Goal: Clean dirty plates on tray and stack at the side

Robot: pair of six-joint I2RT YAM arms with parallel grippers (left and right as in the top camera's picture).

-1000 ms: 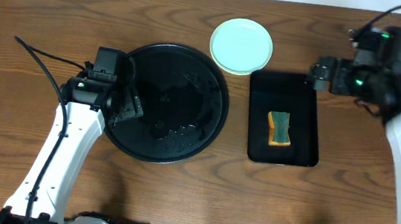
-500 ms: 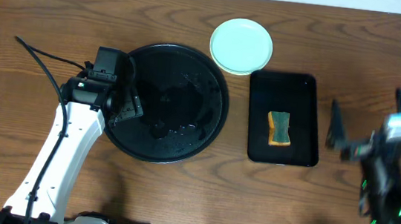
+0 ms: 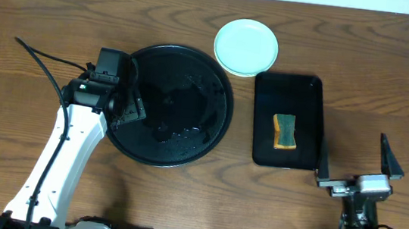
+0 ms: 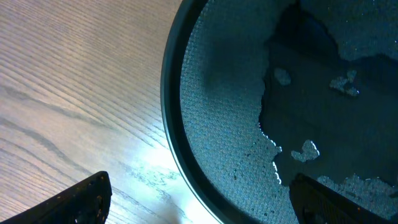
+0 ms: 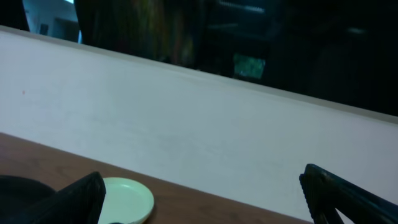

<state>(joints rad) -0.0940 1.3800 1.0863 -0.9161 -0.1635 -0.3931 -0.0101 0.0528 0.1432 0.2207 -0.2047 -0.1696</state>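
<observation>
Both hands are seen spread wide and empty: the left hand (image 4: 199, 186) hangs over the nine o'clock rim of the round black tray (image 3: 192, 90), and the right hand (image 3: 356, 167) is held well apart from it, at about five o'clock on the desk (image 3: 48, 6), with nothing between its fingers. No plate is seen on the tray; only a film of water (image 4: 336, 112) is spread across its textured floor. The plates (image 3: 246, 46) are stacked just beside the tray at its one o'clock, a mint-green one on top and a pale yellow edge showing beneath; how many lie in the stack cannot be told. No smear is seen on the top plate. The task is therefore judged done or nearly so, with little left beyond withdrawal of the arms. A yellow-and-green sponge (image 3: 284, 131) is laid in a black rectangular tray (image 3: 309, 95) at three o'clock of the round one. Nothing is seen standing in the way.
</observation>
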